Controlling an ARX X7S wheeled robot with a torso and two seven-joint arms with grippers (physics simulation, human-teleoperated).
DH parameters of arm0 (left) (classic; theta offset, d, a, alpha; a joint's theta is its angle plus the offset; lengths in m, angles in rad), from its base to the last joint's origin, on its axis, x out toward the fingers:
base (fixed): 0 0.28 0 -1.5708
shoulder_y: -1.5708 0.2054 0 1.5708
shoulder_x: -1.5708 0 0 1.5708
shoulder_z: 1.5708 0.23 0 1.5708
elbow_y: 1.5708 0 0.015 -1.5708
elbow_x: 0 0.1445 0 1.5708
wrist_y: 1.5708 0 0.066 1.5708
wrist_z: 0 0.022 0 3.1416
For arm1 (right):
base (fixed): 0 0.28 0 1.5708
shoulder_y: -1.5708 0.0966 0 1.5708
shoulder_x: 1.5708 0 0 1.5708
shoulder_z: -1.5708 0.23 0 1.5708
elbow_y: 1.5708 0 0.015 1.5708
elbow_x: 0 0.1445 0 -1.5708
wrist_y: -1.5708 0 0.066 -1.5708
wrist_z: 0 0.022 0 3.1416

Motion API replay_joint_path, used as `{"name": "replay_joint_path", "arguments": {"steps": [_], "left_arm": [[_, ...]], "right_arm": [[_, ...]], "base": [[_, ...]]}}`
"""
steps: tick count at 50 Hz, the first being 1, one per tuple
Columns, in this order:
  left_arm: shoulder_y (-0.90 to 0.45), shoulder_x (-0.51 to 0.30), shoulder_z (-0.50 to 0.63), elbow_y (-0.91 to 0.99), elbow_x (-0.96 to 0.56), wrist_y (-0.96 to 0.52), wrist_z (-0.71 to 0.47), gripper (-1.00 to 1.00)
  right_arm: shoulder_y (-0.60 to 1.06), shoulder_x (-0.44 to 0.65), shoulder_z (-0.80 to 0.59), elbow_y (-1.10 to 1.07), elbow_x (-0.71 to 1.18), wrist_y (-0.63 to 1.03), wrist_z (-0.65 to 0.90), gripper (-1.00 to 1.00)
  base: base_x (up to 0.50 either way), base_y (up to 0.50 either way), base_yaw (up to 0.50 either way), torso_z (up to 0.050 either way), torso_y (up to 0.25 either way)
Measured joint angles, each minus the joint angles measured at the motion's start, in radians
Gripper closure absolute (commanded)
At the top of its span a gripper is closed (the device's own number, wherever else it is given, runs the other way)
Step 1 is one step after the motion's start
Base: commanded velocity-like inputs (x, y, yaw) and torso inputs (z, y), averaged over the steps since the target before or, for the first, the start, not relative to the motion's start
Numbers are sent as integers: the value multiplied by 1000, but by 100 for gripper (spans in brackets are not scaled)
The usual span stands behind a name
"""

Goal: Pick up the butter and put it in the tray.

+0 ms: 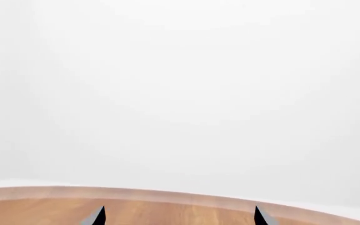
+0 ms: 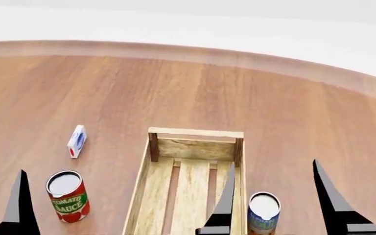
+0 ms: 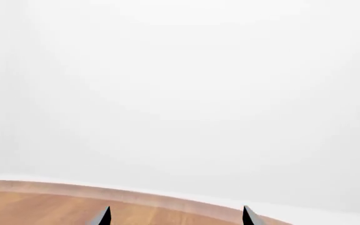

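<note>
- The butter is the small white carton in the head view, left of the tray and beyond the sauce can, so the left arm is closer.
- The tray [image 2: 150,182] runs lengthwise away from the robot at table centre, empty where visible.
- Right gripper [image 2: 276,191] is spread wide, its inner finger over the tray's right rail, a white-topped can [image 2: 264,211] between the fingers in view.
- Left gripper [image 1: 178,215] is also parted, holding nothing, just left of the sauce can [image 2: 67,196]; the butter lies beyond.
</note>
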Motion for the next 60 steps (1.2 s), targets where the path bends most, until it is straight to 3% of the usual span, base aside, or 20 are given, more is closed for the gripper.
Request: {"name": "replay_joint_path", "arguments": {"steps": [17,31,45,60], "left_arm": [[-1,-16,17,-3,2,9,-15,-100],[3,-24,28,-2,-11,10,-24,-100],[6,-30,42,-2,-27,9,-32,-100],[7,-38,60,-11,-29,15,-40,-100]], "right_arm": [[4,22,-40,11,-3,-4,-11,-100],[-33,66,-29,-16,54,-19,-59,-100],[-253,260,144,-71,300,-152,-302,-100],[-522,419,332,-69,415,-244,-481,-100]], "base": [[0,0,491,0,0],[0,0,0,0,0],[0,0,0,0,0],[0,0,0,0,0]]}}
